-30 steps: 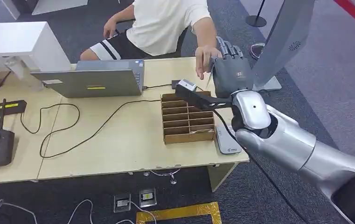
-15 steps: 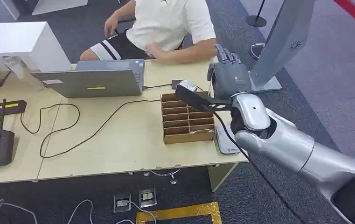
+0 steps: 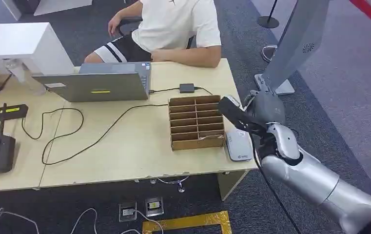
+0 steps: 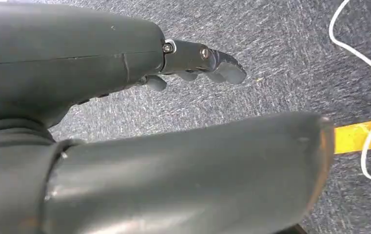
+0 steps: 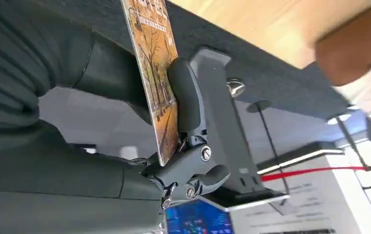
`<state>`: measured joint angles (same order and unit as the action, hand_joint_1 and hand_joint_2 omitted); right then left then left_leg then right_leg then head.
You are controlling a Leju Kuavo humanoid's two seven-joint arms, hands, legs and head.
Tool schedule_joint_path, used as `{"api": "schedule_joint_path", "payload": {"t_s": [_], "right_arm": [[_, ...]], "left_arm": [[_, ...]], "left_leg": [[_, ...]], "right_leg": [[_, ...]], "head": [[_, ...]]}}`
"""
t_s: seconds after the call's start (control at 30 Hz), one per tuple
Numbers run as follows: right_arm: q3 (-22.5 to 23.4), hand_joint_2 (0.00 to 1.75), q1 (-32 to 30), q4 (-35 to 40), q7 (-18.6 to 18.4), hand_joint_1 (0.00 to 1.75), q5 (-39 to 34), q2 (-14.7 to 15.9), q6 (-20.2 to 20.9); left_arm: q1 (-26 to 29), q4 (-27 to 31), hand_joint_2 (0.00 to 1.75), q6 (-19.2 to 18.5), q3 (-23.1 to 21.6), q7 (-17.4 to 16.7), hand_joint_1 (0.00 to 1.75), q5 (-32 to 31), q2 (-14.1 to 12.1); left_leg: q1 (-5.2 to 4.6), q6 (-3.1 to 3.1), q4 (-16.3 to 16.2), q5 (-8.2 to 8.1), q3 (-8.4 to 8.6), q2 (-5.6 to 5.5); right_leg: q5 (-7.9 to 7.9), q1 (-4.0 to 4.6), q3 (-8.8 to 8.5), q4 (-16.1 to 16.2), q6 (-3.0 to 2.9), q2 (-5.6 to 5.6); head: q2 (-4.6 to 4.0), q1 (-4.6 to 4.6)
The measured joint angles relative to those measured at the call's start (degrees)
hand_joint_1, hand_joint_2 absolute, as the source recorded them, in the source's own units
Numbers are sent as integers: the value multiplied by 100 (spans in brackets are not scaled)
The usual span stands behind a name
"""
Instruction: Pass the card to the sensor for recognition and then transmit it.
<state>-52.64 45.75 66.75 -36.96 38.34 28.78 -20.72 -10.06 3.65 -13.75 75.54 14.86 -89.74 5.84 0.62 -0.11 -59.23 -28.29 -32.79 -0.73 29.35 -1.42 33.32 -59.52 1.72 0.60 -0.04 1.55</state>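
From my head view, my right hand (image 3: pixel 263 108) hangs just off the far right edge of the table (image 3: pixel 125 146), beyond the white sensor pad (image 3: pixel 238 144) that lies just right of the cardboard divider box (image 3: pixel 196 122). A person (image 3: pixel 173 24) sits at the table's far side.

My left wrist view shows my left hand (image 4: pixel 125 97) over grey carpet, fingers (image 4: pixel 217 66) apart and holding nothing.

My right wrist view shows the card (image 5: pixel 156 78) pinched edge-on between my thumb and a dark finger (image 5: pixel 185 97).
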Motion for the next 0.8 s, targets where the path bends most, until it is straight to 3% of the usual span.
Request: {"api": "schedule_joint_path", "payload": {"t_s": [0.2,0.3,0.57,0.8], "right_arm": [[451,175,-376,-138,0,175,42,164,31],[536,175,-523,-186,0,175,135,232,236],[413,175,-669,-324,0,175,203,166,579],[94,175,-658,-647,22,175,-87,-157,599]], "left_arm": [[3,0,0,0,2,-88,0,0,0],[2,0,0,0,0,-107,0,0,-2],[-48,0,0,0,-13,-109,0,0,0],[-77,0,0,0,-101,-109,0,0,0]], "left_leg": [[0,0,0,0,1,0],[0,0,0,0,0,0],[1,0,2,0,-4,0],[2,0,2,1,-7,-1]], "right_leg": [[0,0,-1,0,0,1],[0,0,-1,0,0,3],[1,1,-1,-2,-1,1],[1,2,-1,-3,-1,-3]], "head": [[0,2],[0,2],[0,0],[0,-2]]}}
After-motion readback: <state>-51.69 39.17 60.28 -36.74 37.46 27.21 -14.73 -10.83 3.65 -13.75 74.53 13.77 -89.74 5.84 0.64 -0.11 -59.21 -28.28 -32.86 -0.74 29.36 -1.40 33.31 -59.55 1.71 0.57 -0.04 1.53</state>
